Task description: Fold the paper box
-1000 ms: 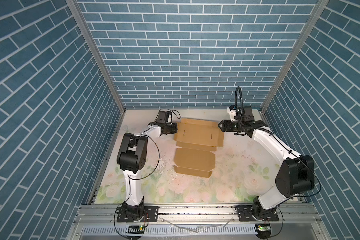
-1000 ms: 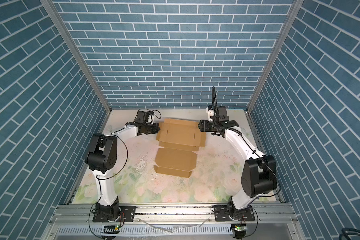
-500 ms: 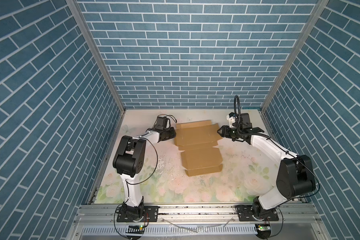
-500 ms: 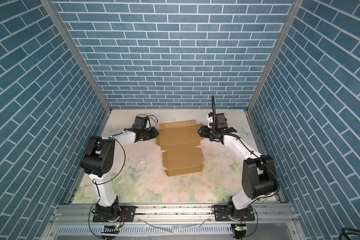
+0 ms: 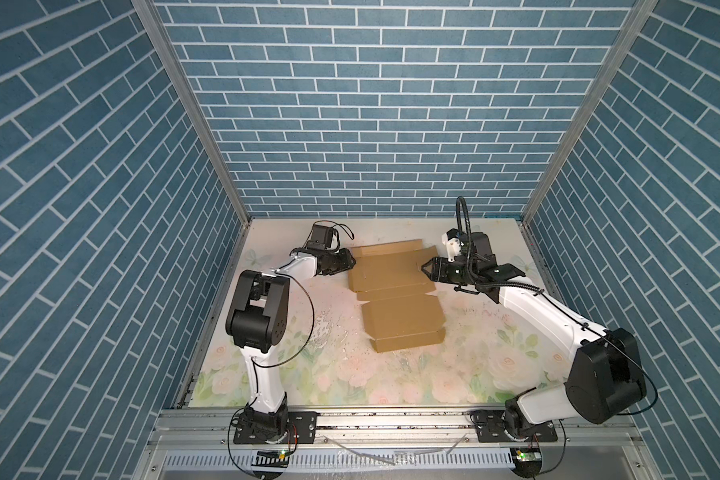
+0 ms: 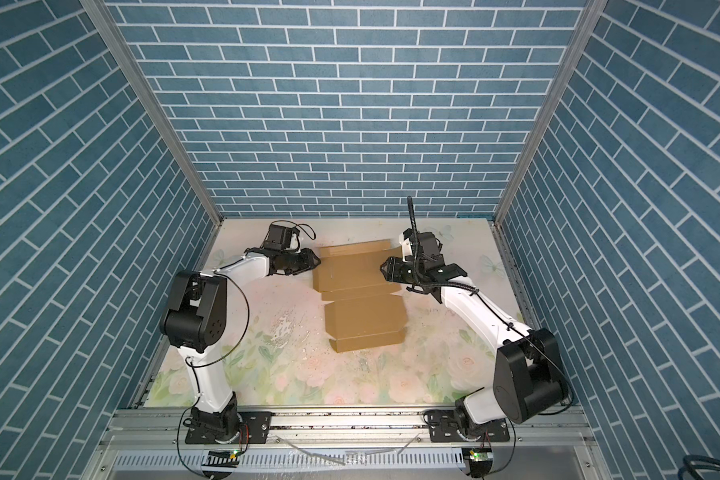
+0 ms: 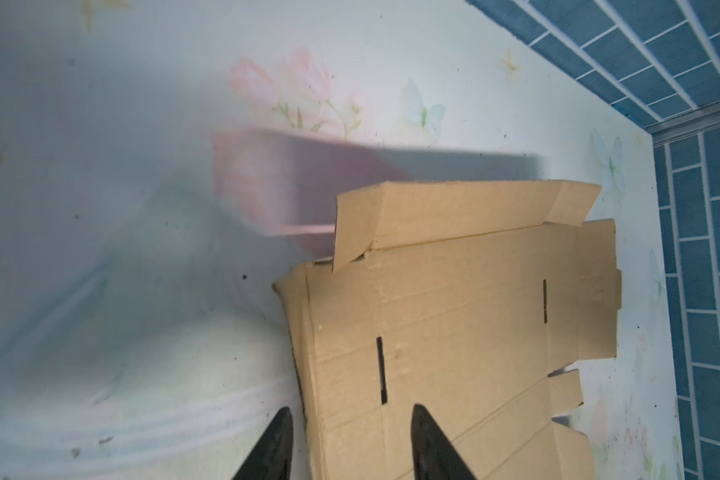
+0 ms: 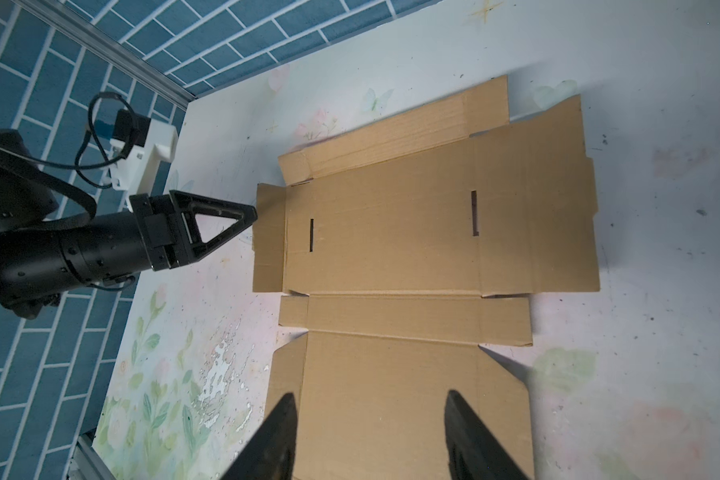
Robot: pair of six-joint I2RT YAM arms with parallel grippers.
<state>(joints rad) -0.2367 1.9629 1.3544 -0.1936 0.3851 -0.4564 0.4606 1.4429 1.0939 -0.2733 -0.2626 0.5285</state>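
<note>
Plain brown paper box lies opened out.

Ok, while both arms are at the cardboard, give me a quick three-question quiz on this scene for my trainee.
1. True or false: the paper box is folded shut.
2. How many narrow slots are cut in its far panel?
3. The left gripper and right gripper both have their fingers: A) apart, B) clamped on a flap, C) hidden.
Key: 1 false, it lies opened out on the table; 2 two; 3 A.
</note>
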